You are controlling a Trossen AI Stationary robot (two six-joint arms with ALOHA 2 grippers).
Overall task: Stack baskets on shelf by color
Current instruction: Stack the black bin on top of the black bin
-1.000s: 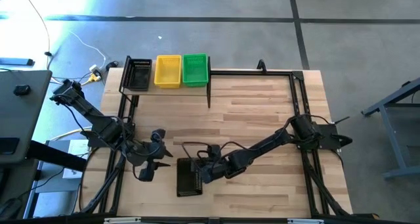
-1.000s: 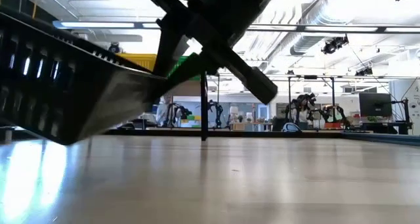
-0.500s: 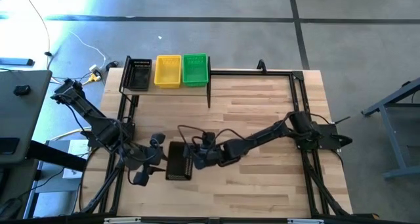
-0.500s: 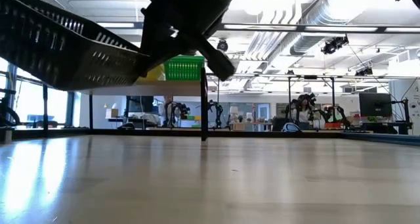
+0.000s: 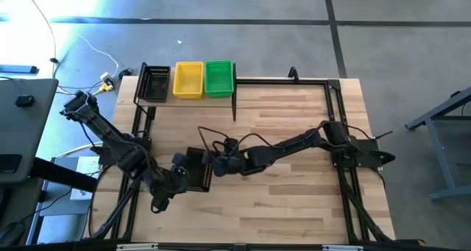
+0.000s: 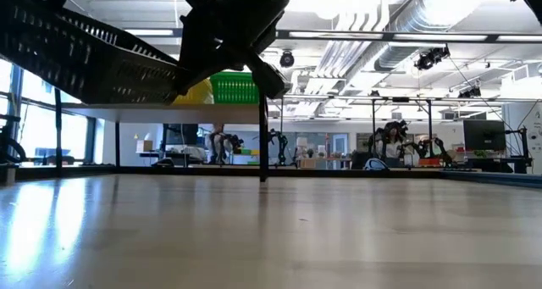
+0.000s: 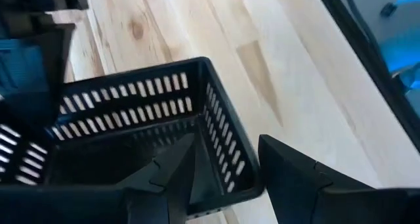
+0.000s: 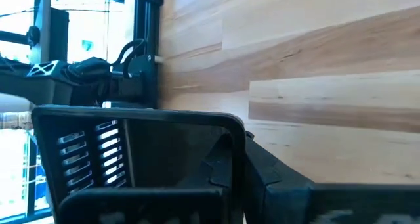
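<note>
Near the table's left front, a black basket (image 5: 196,171) is held clear of the wood-plank tabletop (image 5: 294,126), between both arms. Right gripper (image 5: 209,165) grasps the basket's rim on its right side; in the right wrist view one finger sits inside the wall and one outside, clenched on it. Left gripper (image 5: 179,174) is at the opposite rim; the left wrist view shows its fingers (image 7: 172,173) straddling the basket wall, one inside, one outside, but contact cannot be confirmed. On the shelf (image 5: 188,98) at the table's far left edge: a second black basket (image 5: 154,83), a yellow basket (image 5: 188,80) and a green basket (image 5: 218,78), side by side
</note>
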